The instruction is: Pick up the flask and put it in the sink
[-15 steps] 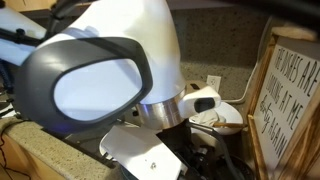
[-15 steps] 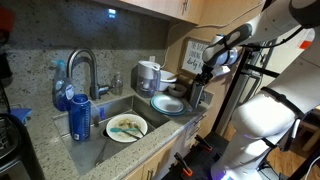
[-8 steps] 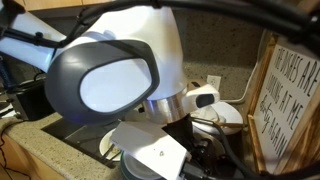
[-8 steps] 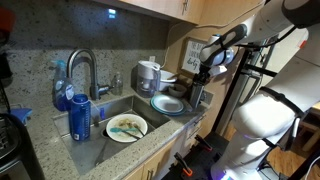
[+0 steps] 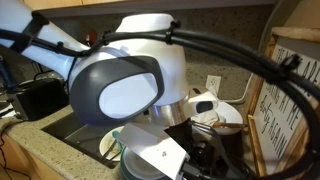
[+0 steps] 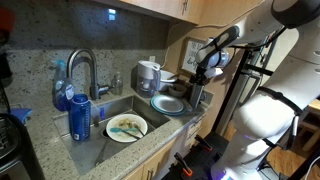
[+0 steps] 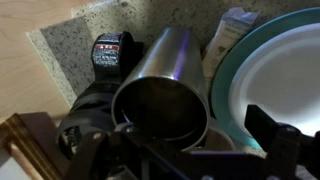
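The flask [image 7: 165, 85] is a brushed steel cylinder with an open dark mouth. It fills the middle of the wrist view, standing on the speckled counter beside a teal plate [image 7: 275, 70]. My gripper [image 7: 185, 150] is open, with its dark fingers on either side of the flask's mouth and no visible grip on it. In an exterior view my gripper [image 6: 200, 76] hangs over the counter's right end, to the right of the sink [image 6: 100, 138], and it hides most of the flask.
The sink holds a dirty plate [image 6: 127, 127] and a blue bottle [image 6: 80, 117] below the faucet [image 6: 82, 68]. Stacked teal plates [image 6: 168, 104] and a white and clear pitcher [image 6: 148, 74] sit between sink and gripper. A black device [image 7: 108, 50] and a carton [image 7: 228, 35] lie on either side of the flask. A wooden sign [image 5: 290, 100] stands nearby.
The arm has shifted: its large joint housing has moved right in one exterior view. The gripper has edged slightly left and lower toward the flask.
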### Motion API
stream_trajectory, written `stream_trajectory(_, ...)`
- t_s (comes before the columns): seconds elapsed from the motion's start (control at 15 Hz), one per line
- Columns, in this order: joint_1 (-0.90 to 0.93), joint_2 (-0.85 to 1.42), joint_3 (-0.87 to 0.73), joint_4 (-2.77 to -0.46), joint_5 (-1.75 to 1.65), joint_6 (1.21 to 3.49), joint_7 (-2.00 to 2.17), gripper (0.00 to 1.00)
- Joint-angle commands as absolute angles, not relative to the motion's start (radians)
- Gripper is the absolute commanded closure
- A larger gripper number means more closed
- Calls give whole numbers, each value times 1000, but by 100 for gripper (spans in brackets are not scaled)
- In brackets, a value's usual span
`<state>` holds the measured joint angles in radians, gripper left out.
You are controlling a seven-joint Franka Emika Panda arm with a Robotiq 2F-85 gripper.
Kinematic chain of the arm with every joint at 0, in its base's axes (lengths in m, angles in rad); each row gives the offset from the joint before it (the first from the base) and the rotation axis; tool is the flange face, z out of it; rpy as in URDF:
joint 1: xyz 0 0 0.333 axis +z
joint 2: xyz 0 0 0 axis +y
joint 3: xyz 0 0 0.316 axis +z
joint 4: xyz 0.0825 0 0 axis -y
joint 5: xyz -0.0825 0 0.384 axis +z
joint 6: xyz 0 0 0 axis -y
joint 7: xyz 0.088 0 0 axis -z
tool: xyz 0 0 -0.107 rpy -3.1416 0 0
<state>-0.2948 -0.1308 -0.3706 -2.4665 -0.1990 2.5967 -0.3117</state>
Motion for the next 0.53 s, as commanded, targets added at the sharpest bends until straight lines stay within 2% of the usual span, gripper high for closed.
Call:
stream_trajectory(0.0, -292, -96, -363, -2442, -154, 2615, -340, 0)
stream_trajectory(0.27, -296, -82, -362, -2433, -144, 2612, -341, 0)
stream_trajectory(0.33, -297, -81, -363, -2432, -141, 2613, -343, 25)
stream_trajectory(0.4, -299, -79, -363, -2431, -143, 2614, -339, 26)
stream_trajectory(0.47, -300, -79, -363, -2431, -143, 2612, -343, 35)
